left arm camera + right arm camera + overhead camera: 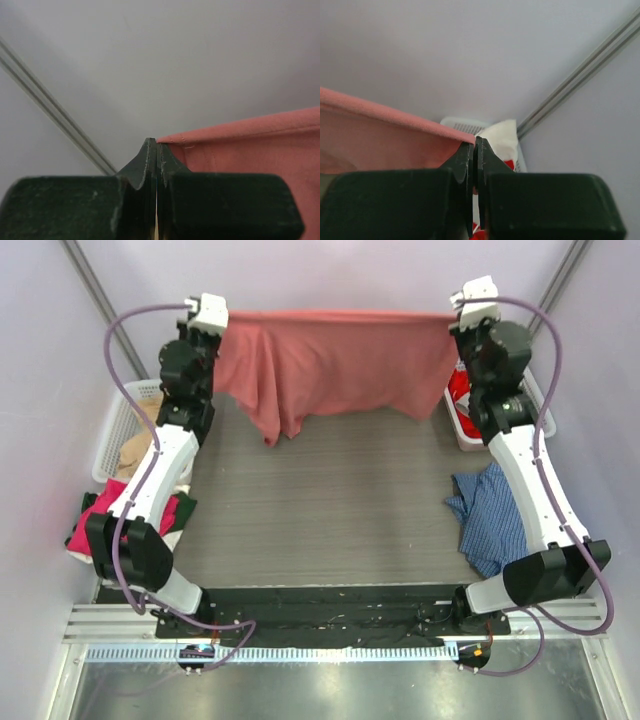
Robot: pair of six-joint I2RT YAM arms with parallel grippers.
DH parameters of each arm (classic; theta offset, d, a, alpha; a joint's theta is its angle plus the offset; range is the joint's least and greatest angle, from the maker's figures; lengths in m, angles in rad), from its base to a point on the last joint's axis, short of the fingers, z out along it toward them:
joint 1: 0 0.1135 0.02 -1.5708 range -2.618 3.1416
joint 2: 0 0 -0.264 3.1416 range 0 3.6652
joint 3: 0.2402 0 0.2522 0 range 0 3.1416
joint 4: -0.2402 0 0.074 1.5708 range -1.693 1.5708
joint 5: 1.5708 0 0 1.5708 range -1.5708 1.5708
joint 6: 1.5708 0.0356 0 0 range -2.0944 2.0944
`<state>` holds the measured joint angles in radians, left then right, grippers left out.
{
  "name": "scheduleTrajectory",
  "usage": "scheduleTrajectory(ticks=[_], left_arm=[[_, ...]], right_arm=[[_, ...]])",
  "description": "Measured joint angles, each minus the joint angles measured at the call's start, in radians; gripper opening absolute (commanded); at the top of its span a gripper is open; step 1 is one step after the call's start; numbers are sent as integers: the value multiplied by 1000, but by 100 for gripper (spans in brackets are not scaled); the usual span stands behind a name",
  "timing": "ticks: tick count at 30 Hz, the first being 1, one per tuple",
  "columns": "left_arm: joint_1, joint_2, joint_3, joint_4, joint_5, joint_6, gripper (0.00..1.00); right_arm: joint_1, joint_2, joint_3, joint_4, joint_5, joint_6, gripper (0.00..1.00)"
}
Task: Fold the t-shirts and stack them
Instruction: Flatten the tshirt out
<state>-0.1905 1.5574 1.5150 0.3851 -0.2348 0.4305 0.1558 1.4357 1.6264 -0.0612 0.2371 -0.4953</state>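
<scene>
from the overhead camera the biggest thing i see is the grey wood-grain table (330,500). over its far edge hangs the salmon-red t-shirt (330,355), spread in the air between my two arms. its top edge is a taut, nearly straight line from side to side. the rest drapes down, lowest in a fold left of centre; i cannot tell whether that fold touches the tabletop.

the left arm (150,480) and the right arm (530,470) each reach up to a far corner. a white basket (112,430) sits off the table's left side with beige cloth (135,448) in it. a second white basket (465,435) sits at the right, mostly behind the arm, holding a red and white item (459,388). a crumpled blue checked cloth (490,515) lies at the table's right edge, and a heap of magenta, red and green cloth (90,520) lies at the left, partly under the arm.

overhead i get only the white wrist housings, so the wrist cameras tell me about the grip. on the left gripper (156,145) the dark green fingers (142,162) are clenched flat together, with a corner of the shirt pinched at their tips and its hem running off to the right. behind them are a pale wall and a metal rail (50,100). the right gripper (476,142) is clamped the same way on the opposite corner, with the cloth leading off to the left. just past its tips this view shows the second basket's rim and the red and white item more plainly than the overhead one does.
</scene>
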Motion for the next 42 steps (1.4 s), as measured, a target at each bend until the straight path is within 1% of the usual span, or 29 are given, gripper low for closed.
scheduleTrajectory(ticks=[3,6,10,19,22,28,34,39,42], left_arm=[[0,-49,-159,-77,7,-9,0],[0,-106,-278,-179,34,-13,0],[0,-195,-363,-312,84,-31,0],[1,-427,-397,-673,283,-52,0],[1,-493,-430,-802,343,-30,0],[1,-590,-486,-1094,423,50,0],[1,-673,-489,-1342,495,131,0],[1,-669,-489,-1503,561,180,0],[2,-649,-490,-1551,584,187,0]], right_arm=[[0,-23,-121,-39,0,10,1],[-1,-47,-223,-115,-4,25,1],[-3,-115,-292,-227,-18,33,1],[-19,-364,-366,-415,-61,-4,1],[-25,-406,-421,-470,-84,-10,1],[-30,-417,-519,-627,-154,-24,1],[-34,-457,-578,-757,-224,-51,1],[-35,-463,-624,-827,-274,-84,1],[-36,-458,-672,-858,-291,-98,1]])
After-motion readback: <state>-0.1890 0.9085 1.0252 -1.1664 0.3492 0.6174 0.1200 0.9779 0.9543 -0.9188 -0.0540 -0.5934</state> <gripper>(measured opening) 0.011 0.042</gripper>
